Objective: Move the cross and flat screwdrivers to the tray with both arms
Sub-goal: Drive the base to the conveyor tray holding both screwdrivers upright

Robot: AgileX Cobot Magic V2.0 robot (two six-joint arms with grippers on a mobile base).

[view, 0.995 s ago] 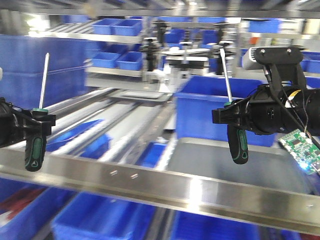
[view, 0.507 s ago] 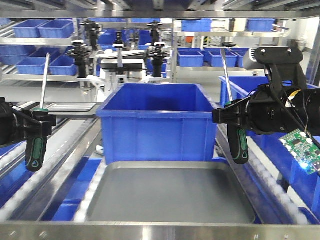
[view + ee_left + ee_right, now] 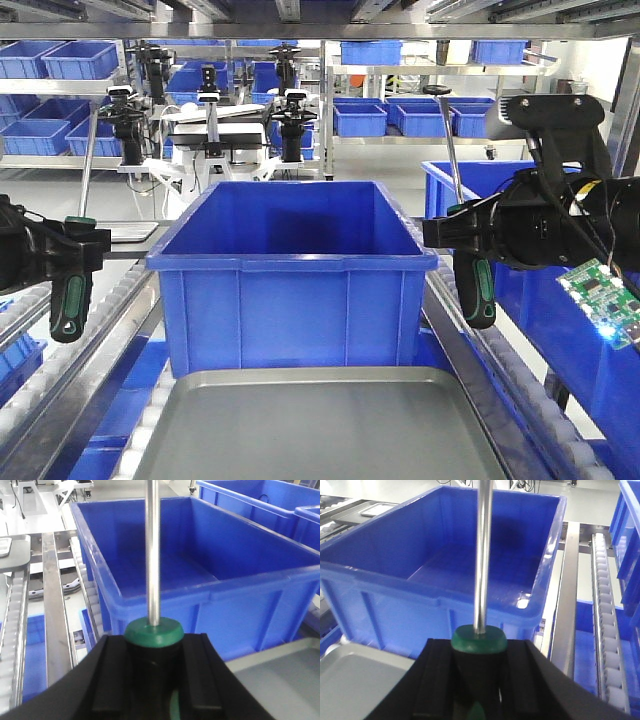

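Left claw [image 3: 75, 245]: we clamp the left screwdriver [image 3: 68, 305], shaft upright.
Right claw [image 3: 462, 228]: we clamp the right screwdriver [image 3: 481, 292] likewise.
Tray [image 3: 320, 425]: low between both.
Change: blue bin [image 3: 290, 300] nearer us, tray lower in view.

The left end effector [image 3: 72, 242] reaches in level from the left edge, jaws clamped on the upright left screwdriver [image 3: 68, 303] just below its collar. The right end effector [image 3: 458, 232], also level, clamps the upright right screwdriver [image 3: 478, 290] likewise. The two are well apart.

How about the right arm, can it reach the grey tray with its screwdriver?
Probably yes. The right tool holds its screwdriver just right of the tray, only open air between them.
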